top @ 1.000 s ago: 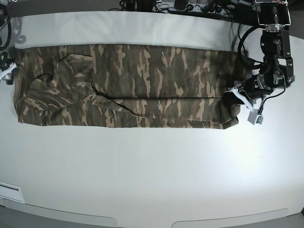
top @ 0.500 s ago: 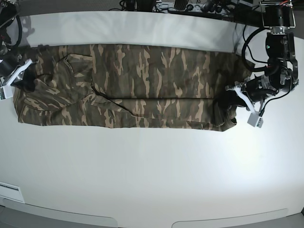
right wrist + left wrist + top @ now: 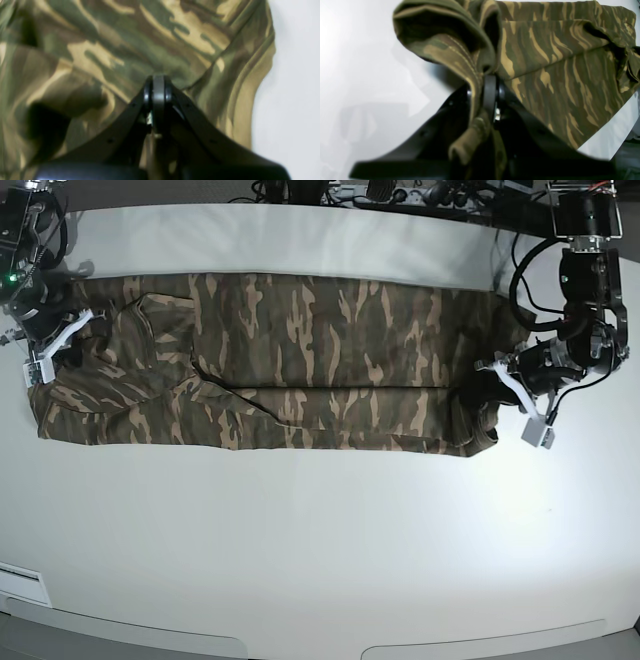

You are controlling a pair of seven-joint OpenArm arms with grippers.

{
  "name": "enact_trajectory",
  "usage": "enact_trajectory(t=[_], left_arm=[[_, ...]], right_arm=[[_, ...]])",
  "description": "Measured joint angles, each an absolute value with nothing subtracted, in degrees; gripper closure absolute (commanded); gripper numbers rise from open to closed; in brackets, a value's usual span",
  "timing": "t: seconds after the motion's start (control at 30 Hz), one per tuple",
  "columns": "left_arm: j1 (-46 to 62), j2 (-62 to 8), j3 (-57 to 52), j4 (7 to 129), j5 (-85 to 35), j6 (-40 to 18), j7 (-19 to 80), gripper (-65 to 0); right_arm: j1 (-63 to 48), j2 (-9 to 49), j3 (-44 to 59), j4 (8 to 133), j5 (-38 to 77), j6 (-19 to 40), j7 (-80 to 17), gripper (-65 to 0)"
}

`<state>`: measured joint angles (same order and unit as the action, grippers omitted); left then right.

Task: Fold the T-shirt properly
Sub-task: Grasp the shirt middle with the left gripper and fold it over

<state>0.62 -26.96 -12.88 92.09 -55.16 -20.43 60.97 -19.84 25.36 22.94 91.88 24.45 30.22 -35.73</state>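
Cloth now pinched at both ends: the shirt (image 3: 280, 365) lies across the table (image 3: 320, 540) from 9 to 3 o'clock. Right gripper (image 3: 42, 350), at 9, has just come in and clamped the edge; left gripper (image 3: 505, 385), at 3, still pinches the hem. Lift-and-fold looks next.

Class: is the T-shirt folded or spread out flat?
Partly folded: the T-shirt lies as a long band across the table, with a lengthwise fold line.

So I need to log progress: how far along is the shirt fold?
Done: the T-shirt lies as a long band on the table. In hand: left gripper and right gripper each pinch an end. Left: folding it crosswise.
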Motion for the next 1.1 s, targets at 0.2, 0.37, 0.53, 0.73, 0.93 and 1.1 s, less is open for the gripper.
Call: enact_trajectory(t=[0.2, 0.37, 0.53, 0.73, 0.93, 1.1], left_arm=[[-2.22, -26.96, -15.27, 92.09, -61.78, -23.66, 64.05, 0.0], [-2.55, -26.96, -16.32, 92.12, -77.52, -30.20, 71.33, 0.0], [-2.55, -26.41, -16.32, 92.23, -83.29, -33.54, 75.46, 0.0], [-2.55, -20.34, -16.23, 92.23, -83.13, -38.46, 73.30, 0.0], [-2.57, -12.58, -14.11, 92.20, -83.15, -39.11, 72.88, 0.0], [-2.59, -8.32, -6.85, 92.20, -74.67, -39.46, 66.30, 0.0]], right_arm=[[-19.20, 25.54, 23.00, 89.17, 26.98, 30.35, -34.61, 0.0], [-18.94, 25.17, 23.00, 89.17, 26.96, 29.95, -34.70, 0.0], [-17.98, 23.97, 23.11, 89.17, 26.79, 29.32, -35.07, 0.0], [-17.93, 23.79, 23.11, 89.17, 26.79, 29.34, -35.07, 0.0], [-17.91, 23.79, 23.14, 89.17, 26.79, 29.32, -35.42, 0.0], [-17.85, 23.79, 23.14, 89.17, 26.81, 29.34, -35.55, 0.0]])
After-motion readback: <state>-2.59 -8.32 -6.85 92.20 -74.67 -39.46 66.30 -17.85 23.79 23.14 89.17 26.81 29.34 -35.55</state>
